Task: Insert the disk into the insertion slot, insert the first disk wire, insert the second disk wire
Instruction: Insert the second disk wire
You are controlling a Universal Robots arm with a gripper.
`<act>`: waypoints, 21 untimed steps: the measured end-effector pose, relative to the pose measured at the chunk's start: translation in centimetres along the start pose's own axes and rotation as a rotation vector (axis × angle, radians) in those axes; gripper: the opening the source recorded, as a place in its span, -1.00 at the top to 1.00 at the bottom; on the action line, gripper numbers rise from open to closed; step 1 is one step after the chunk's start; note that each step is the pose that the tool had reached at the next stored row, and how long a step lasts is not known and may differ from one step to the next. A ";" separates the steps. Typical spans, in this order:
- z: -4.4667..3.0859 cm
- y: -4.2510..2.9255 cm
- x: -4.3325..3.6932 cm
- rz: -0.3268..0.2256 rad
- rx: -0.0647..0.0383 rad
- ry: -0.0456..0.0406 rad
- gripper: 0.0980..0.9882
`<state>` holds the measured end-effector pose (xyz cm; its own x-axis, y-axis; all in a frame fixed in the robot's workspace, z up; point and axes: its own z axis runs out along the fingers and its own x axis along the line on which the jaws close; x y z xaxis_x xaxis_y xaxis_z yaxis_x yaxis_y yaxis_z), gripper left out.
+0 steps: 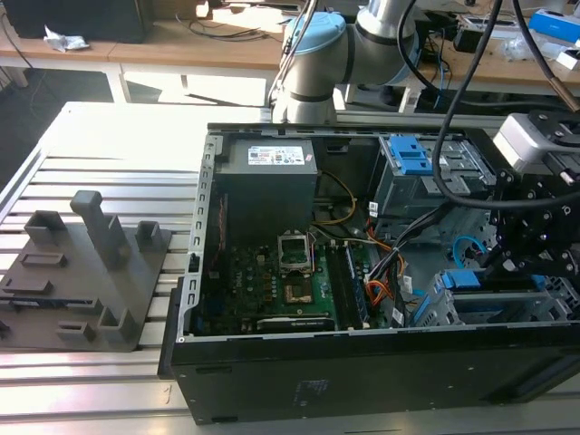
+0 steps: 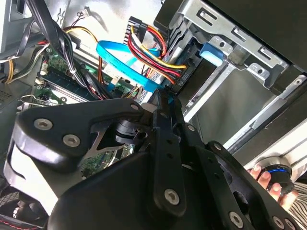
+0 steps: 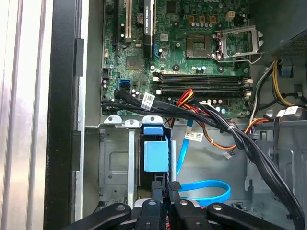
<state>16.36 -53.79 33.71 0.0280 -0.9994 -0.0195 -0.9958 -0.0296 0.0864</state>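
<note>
The disk sits inside the insertion slot point(image 1: 553, 304), a silver cage at the case's front corner on the exterior view's right; its blue carrier point(image 1: 464, 279) point(image 3: 156, 154) faces the motherboard. My gripper point(image 1: 497, 263) point(image 3: 165, 189) point(image 2: 162, 99) hangs just behind that carrier, its fingers drawn close together on the end plug of the second disk wire point(image 3: 206, 190) point(image 2: 125, 67), a flat light blue cable looping beside it. The first disk wire, a red, yellow and black bundle point(image 2: 149, 44), runs to a black plug at the disk's back edge.
A black cable bundle point(image 3: 230, 132) and orange wires cross above the cage. The motherboard point(image 1: 290, 272) covers part of the case floor. A dark grey drive housing with a blue clip point(image 1: 408, 154) stands behind. A grey fixture point(image 1: 86, 272) lies outside the case. A person's hand point(image 2: 268, 184) shows beyond the cage.
</note>
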 end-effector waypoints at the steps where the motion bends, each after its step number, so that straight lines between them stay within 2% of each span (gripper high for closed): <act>1: 0.00 0.00 0.00 0.000 0.000 -0.0001 0.86; 2: 0.03 -0.01 0.00 0.000 0.000 -0.0006 0.83; 3: 0.03 0.00 0.00 0.000 0.000 -0.0005 0.69; 6: -0.17 0.02 -0.01 0.000 0.000 -0.0002 0.69; 9: -1.66 0.16 -0.04 0.000 0.003 0.0000 0.69; 12: -2.43 0.23 -0.37 0.000 0.004 0.0002 0.69; 13: -2.64 0.25 -0.42 0.000 0.005 0.0002 0.73; 15: -3.63 0.33 -0.60 0.000 0.005 0.0002 0.98; 16: -4.04 0.36 -0.66 0.000 0.005 0.0002 0.98; 21: -4.20 0.37 -0.67 0.000 0.005 -0.0002 0.98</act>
<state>16.33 -53.21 37.94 0.0281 -0.9994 -0.0198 -0.9963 -0.0296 0.0810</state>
